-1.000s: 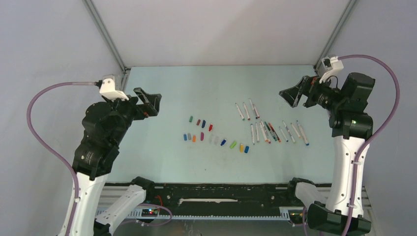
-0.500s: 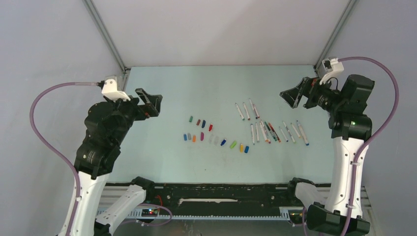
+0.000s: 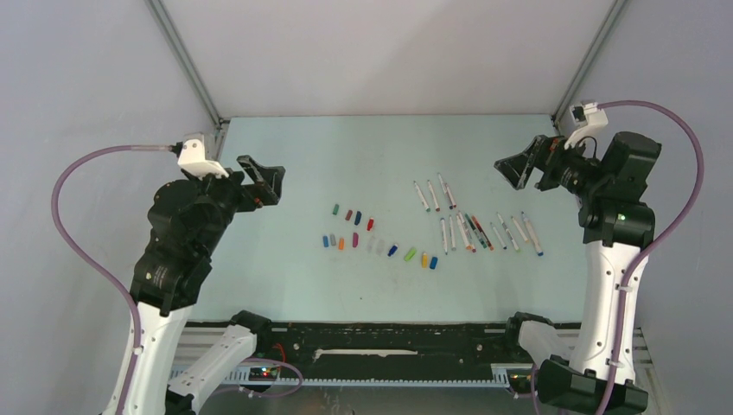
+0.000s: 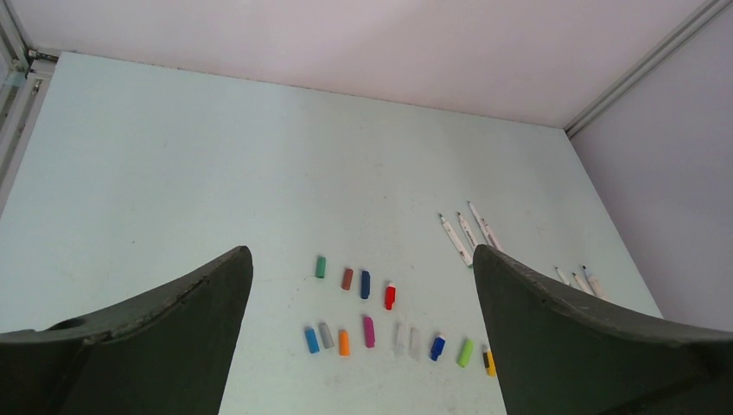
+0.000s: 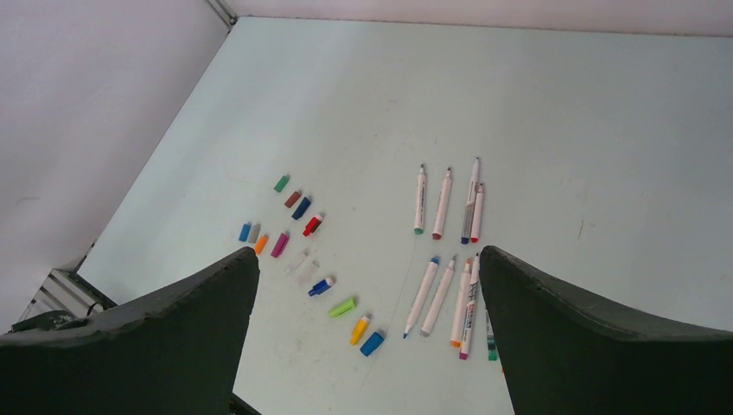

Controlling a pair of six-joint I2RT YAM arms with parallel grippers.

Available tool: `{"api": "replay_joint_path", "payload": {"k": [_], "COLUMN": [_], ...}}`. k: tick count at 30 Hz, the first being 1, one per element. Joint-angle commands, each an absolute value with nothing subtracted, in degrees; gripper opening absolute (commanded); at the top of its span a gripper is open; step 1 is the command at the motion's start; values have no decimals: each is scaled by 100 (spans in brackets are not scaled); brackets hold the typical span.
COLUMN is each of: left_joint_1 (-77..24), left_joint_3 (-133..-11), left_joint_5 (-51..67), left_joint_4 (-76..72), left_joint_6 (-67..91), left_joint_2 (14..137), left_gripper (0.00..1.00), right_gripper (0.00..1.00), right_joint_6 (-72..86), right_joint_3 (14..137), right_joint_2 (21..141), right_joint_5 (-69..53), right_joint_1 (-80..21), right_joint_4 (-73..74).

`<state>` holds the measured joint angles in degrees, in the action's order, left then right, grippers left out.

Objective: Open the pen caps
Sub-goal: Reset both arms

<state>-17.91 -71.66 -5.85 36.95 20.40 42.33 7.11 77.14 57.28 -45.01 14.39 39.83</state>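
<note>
Top external view: pen caps lie loose at centre, apart from pens; left gripper and right gripper hover spread, empty; judged finished, so best retreat clear.

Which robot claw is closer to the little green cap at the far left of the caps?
The left one. The left claw hangs just left of the green cap. The right claw is far across, past the pens.

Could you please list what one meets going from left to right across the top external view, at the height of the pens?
left claw → loose pen caps → uncapped pens → right claw
</note>
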Motion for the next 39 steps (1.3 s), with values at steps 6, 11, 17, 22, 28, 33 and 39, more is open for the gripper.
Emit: {"api": "replay_joint_path", "payload": {"k": [6,11,17,22,28,33,39], "left_joint_1": [-1732,-1725,-1715,-1705,-1696,-1696,-1692], "left_joint_3": [-7023,-6998,-6981,-6970,-6970,-6978,-6994], "left_joint_5": [-598,-598,-598,-597,-589,-580,-567], "left_joint_4": [3472,3465,3459,3460,3448,3440,3411], "left_joint_6": [1872,1864,1863,1861,1854,1846,1838], "left_joint_2": [4199,4201,4196,4184,4193,4189,4209], "left_gripper": [100,100,100,100,100,100,100], "right_gripper": [100,99,100,100,100,100,100], "right_joint_6": [786,791,809,809,824,835,857], "right_joint_3": [7692,7682,7682,7674,7677,7673,7673], "right_joint_2": [5616,5613,5616,5616,5616,5616,5625], "right_joint_5": [-4491,-4509,-4539,-4544,-4585,-4607,-4614], "right_joint_1": [1518,1546,1569,1591,1617,1643,1668], "right_joint_4": [3718,3714,3709,3699,3701,3709,3694]}}
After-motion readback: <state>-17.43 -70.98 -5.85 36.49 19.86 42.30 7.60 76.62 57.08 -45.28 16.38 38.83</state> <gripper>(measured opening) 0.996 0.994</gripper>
